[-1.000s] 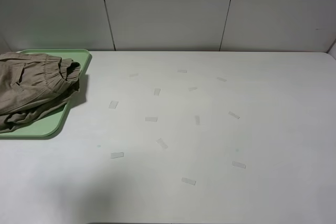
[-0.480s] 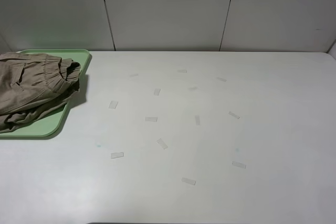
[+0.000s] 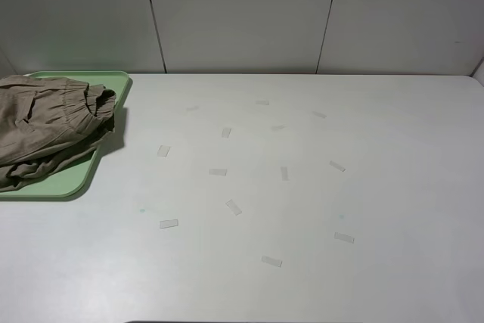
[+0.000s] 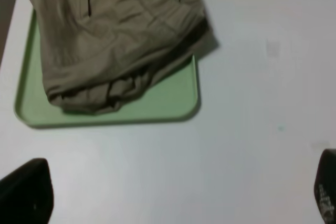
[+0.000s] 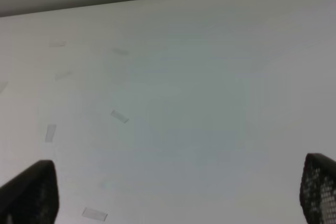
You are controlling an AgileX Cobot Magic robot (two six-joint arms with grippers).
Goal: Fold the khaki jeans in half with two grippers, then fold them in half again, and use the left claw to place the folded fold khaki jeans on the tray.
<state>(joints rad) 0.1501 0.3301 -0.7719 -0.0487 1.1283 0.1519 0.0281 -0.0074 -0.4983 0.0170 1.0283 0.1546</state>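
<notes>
The khaki jeans [image 3: 45, 126] lie folded in a bunched pile on the mint-green tray [image 3: 68, 183] at the table's far left. One corner of the pile hangs over the tray's right rim. In the left wrist view the jeans [image 4: 110, 40] fill most of the tray [image 4: 163, 103]. My left gripper [image 4: 176, 195] is open and empty, drawn back from the tray with only its two fingertips [image 4: 26, 192] showing. My right gripper [image 5: 173, 195] is open and empty over bare table. Neither arm shows in the exterior high view.
Several small strips of clear tape [image 3: 218, 172] are stuck across the middle of the white table [image 3: 302, 202]. A grey panelled wall [image 3: 242, 13] stands behind the table's far edge.
</notes>
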